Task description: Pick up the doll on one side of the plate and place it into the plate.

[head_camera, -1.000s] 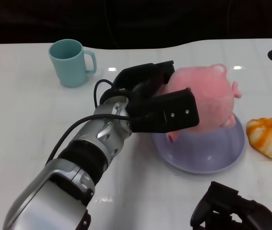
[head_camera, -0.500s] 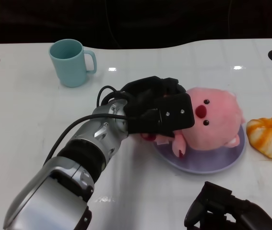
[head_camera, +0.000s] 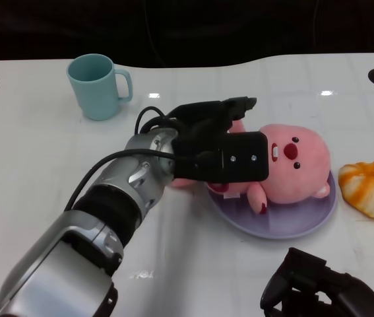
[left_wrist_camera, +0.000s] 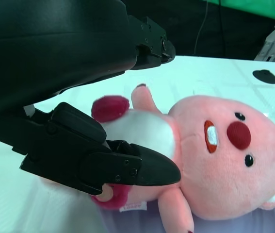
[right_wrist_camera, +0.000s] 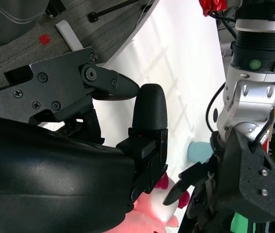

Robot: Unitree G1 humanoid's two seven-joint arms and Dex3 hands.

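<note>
Doll (head_camera: 292,168) lies half on the plate (head_camera: 305,221), legs overhanging its rim, so the left hand (head_camera: 223,152), fingers (left_wrist_camera: 127,167) spread wide around its body, could drag it off while withdrawing.

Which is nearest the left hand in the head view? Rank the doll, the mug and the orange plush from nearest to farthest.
1. The pink doll: right at the left hand, whose fingers lie over its body, on the purple plate.
2. The teal mug: farther back on the table, toward the robot's left.
3. The orange plush: beyond the plate, on the robot's right.
</note>
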